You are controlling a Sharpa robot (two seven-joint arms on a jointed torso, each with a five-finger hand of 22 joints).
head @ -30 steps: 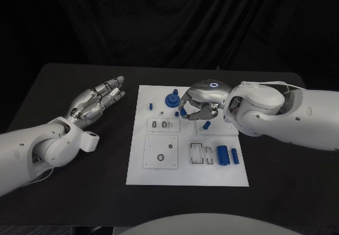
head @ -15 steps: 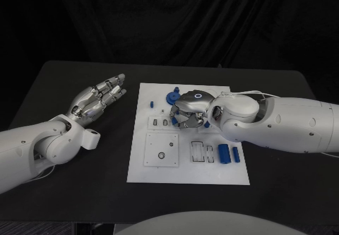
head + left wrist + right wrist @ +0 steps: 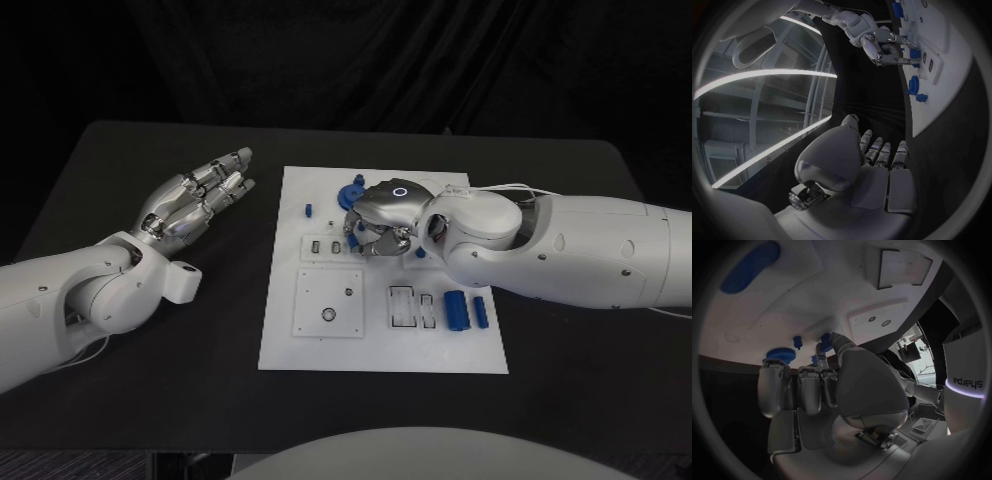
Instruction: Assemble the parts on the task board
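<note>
Right hand (image 3: 381, 222) — holding small blue part over slotted plate

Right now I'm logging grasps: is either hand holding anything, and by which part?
The left hand holds nothing, fingers spread off the board. The right hand is curled over the task board beside small blue parts; it grips one between thumb and fingers.

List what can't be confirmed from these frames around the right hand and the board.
- Head view: right hand covers the task board beneath it; what lies there is hidden.
- Left wrist view: the board's far parts are too small to identify.
- Left hand lies open, off the board.
</note>
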